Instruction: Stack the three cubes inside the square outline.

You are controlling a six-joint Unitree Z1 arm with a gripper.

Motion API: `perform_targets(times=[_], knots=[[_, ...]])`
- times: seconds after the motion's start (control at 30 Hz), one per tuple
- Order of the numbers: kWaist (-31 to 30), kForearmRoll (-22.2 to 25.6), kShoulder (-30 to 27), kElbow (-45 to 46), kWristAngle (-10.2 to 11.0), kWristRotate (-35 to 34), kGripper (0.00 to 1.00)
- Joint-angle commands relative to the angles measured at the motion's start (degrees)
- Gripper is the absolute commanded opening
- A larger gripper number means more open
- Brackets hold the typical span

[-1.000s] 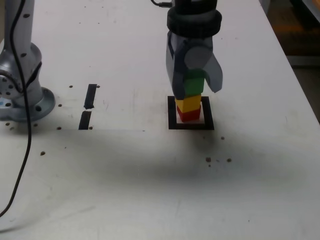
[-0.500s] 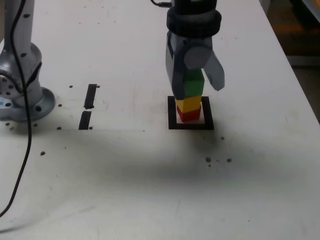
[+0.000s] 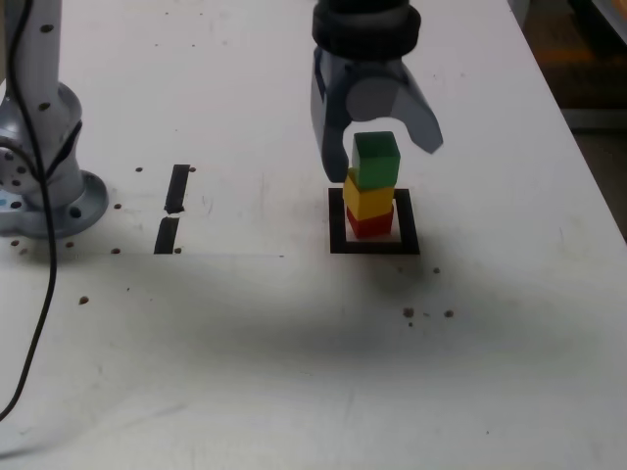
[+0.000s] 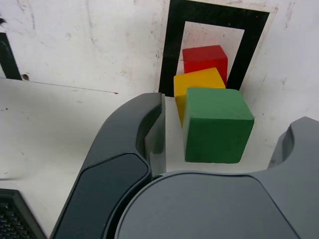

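Fingers (image 3: 377,147) spread, released — green cube (image 3: 376,161) sits just below between them, topping yellow cube (image 3: 368,201), red cube (image 3: 369,225).

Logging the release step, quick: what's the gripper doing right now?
Gripper: open, holding nothing; its jaws stand apart on either side of the green cube, which sits on top of the stack.
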Motion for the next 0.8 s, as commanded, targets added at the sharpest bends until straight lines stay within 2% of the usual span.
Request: perform_targets(times=[0.0, 0.37, 0.77], knots=[[-0.1, 0.9, -1.8, -0.1, 0.9, -0.4, 0.88], [0.4, 3.1, -10.2, 5.5, 4.6, -2.6, 0.97], [2.5, 0.3, -15.9, 18.7, 3.8, -4.6, 1.00]])
